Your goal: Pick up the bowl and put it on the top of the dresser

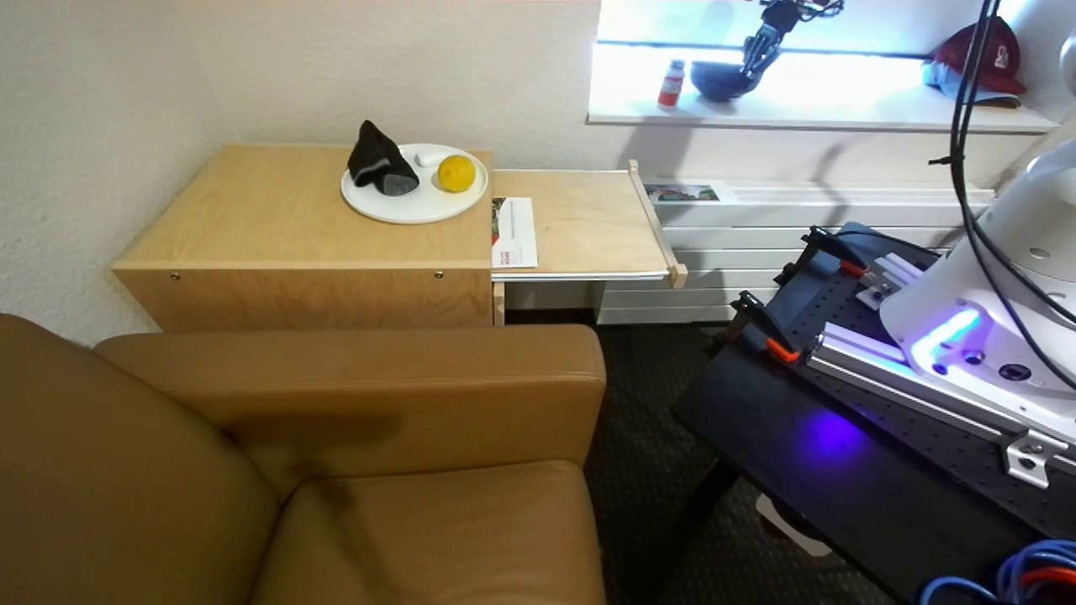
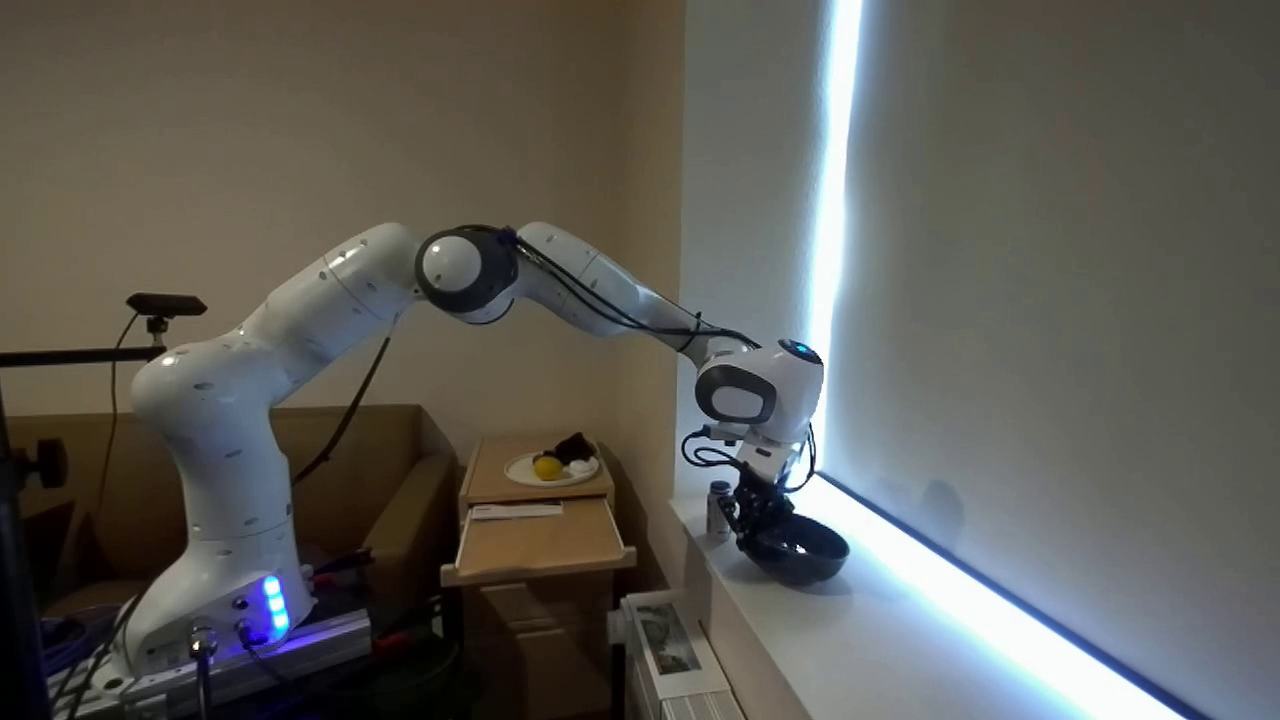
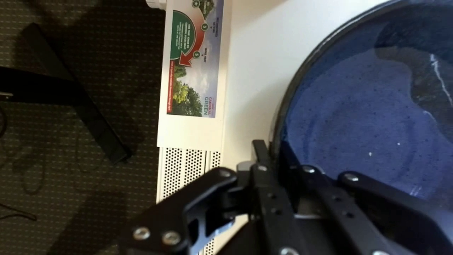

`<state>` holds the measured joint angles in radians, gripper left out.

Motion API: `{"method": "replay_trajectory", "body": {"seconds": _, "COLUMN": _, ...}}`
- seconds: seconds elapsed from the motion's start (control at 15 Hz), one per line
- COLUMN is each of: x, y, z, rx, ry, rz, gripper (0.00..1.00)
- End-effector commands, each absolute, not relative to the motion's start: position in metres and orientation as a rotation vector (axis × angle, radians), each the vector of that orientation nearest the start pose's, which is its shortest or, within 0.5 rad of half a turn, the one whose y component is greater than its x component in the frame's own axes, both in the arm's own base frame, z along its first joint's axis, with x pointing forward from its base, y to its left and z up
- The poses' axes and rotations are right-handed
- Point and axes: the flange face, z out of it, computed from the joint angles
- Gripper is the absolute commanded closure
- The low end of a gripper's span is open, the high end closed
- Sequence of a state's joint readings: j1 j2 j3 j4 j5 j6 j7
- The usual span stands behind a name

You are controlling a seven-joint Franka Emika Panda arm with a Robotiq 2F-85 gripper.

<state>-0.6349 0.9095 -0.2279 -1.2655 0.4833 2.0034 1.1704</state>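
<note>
My gripper (image 3: 274,150) pinches the bowl (image 3: 354,117) by its rim, one jaw inside, one outside. The bowl is at the sill (image 2: 860,645), near a bottle (image 1: 671,86); resting or lifted, I cannot tell. The dresser (image 1: 269,210) stands well apart.

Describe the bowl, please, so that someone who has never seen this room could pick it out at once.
Find the bright white windowsill, then the small red-and-white bottle standing on it. Right beside that bottle is the bowl, pinched at its edge by the gripper. It is round and open, dark outside and blue inside, unlike the narrow, upright bottle.
</note>
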Motion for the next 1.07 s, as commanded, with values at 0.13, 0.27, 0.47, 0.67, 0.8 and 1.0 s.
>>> {"method": "replay_trajectory", "body": {"seconds": 0.13, "x": 0.511, "y": -0.538, "z": 0.251, "rx": -1.386, "ry": 2.466, "rz": 0.064, "gripper": 0.98}}
{"method": "replay_trajectory", "body": {"seconds": 0.27, "x": 0.501, "y": -0.55, "z": 0.261, "rx": -1.418, "ry": 2.431, "rz": -0.029, "gripper": 0.98}}
{"method": "replay_trajectory", "body": {"seconds": 0.47, "x": 0.483, "y": -0.551, "z": 0.284, "rx": -1.505, "ry": 2.341, "rz": -0.112, "gripper": 0.98}}
{"method": "replay_trajectory", "body": {"seconds": 0.67, "x": 0.458, "y": -0.522, "z": 0.308, "rx": -1.709, "ry": 2.181, "rz": -0.036, "gripper": 0.98}}
{"method": "replay_trajectory", "body": {"seconds": 0.8, "x": 0.439, "y": -0.506, "z": 0.32, "rx": -1.824, "ry": 2.087, "rz": 0.007, "gripper": 0.98}}
{"method": "replay_trajectory", "body": {"seconds": 1.0, "x": 0.405, "y": -0.48, "z": 0.34, "rx": -2.002, "ry": 1.929, "rz": 0.07, "gripper": 0.98}}
